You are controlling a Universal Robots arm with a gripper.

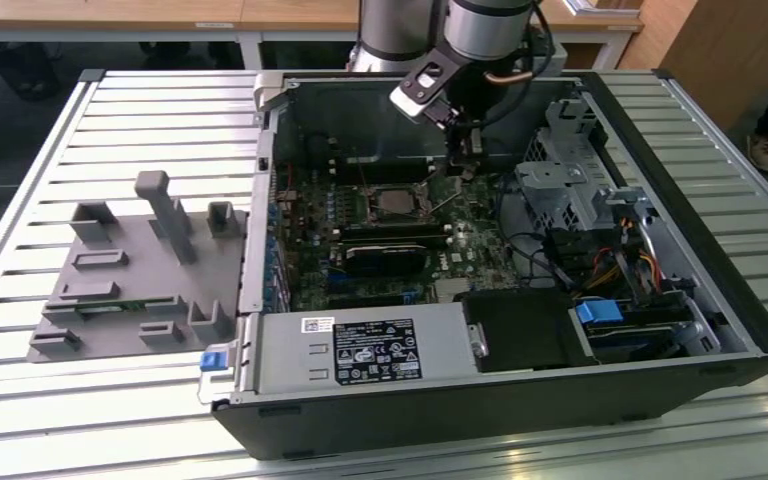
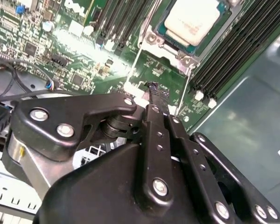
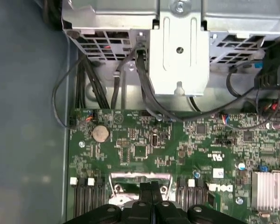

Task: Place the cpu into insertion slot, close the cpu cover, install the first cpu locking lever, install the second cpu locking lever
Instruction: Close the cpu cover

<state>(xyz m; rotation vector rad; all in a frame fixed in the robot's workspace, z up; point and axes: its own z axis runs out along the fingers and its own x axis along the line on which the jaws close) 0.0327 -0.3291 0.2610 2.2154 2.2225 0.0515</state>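
Observation:
The cpu (image 2: 192, 19) lies in the insertion slot (image 1: 391, 200) on the green motherboard, its pale metal top lying bare, with the cpu cover (image 2: 175, 52) still open. Two thin wire levers (image 2: 135, 65) (image 2: 187, 86) run out from the socket's corners toward my gripper. The gripper (image 2: 155, 93) reaches into the open case beside the socket, on the exterior view's right of it. Its black fingers (image 3: 149, 189) are pressed together just over the board, shut, with nothing seen between them. In the exterior view the gripper (image 1: 459, 172) hangs below the arm's wrist.
Black memory slots (image 2: 233, 56) flank the socket. A metal drive cage (image 3: 179, 46) with cables (image 3: 144, 88) stands close by. The power supply (image 1: 357, 350) fills the case's near side. A grey fixture (image 1: 131, 270) sits on the slatted table at the exterior view's left.

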